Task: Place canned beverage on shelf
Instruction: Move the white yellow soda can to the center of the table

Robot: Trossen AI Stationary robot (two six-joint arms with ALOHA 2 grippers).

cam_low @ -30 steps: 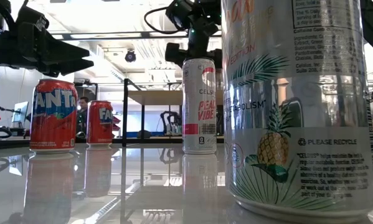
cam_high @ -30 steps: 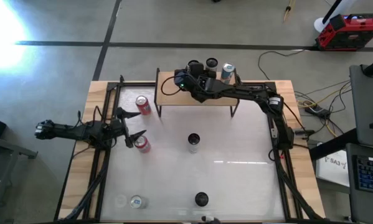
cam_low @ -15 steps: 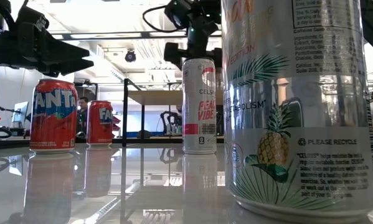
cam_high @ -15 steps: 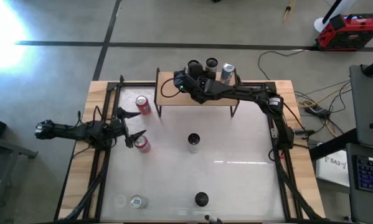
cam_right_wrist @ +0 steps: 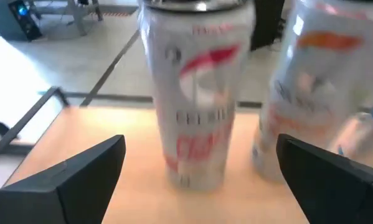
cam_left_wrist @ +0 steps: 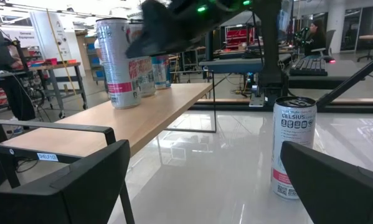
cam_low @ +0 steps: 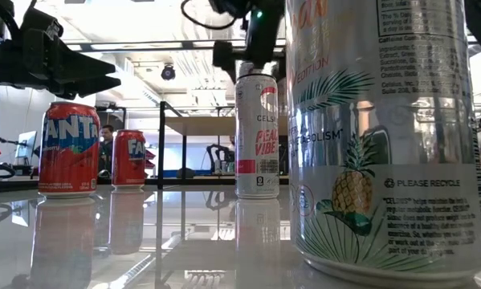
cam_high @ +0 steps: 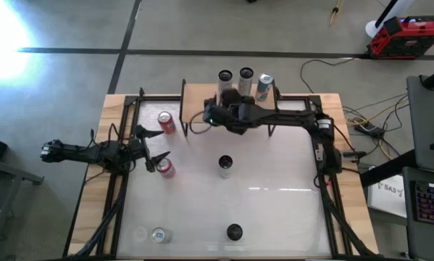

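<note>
The shelf (cam_high: 196, 101), a tan wooden top on thin black legs, stands at the table's far edge. Three cans stand upright on it: a white one with red print (cam_high: 224, 76) (cam_right_wrist: 195, 93), a second (cam_high: 245, 74) (cam_right_wrist: 304, 87) and a bluish one (cam_high: 264, 85). My right gripper (cam_high: 229, 98) (cam_right_wrist: 200, 146) hovers open just on the near side of the white can, pointing at it, with both fingers clear of it. My left gripper (cam_high: 157, 147) waits open at the table's left edge.
Two red Fanta cans (cam_high: 166, 122) (cam_high: 164, 168) stand by my left gripper. A Celsius can (cam_high: 224, 164) stands mid-table. Two more cans (cam_high: 234, 232) (cam_high: 157, 235) stand near the front edge. The first fills the low view's right side (cam_low: 385, 136).
My right gripper has let go of the white can on the shelf. It has drawn back from the can toward the table's near edge. The can stays upright on the shelf top.
</note>
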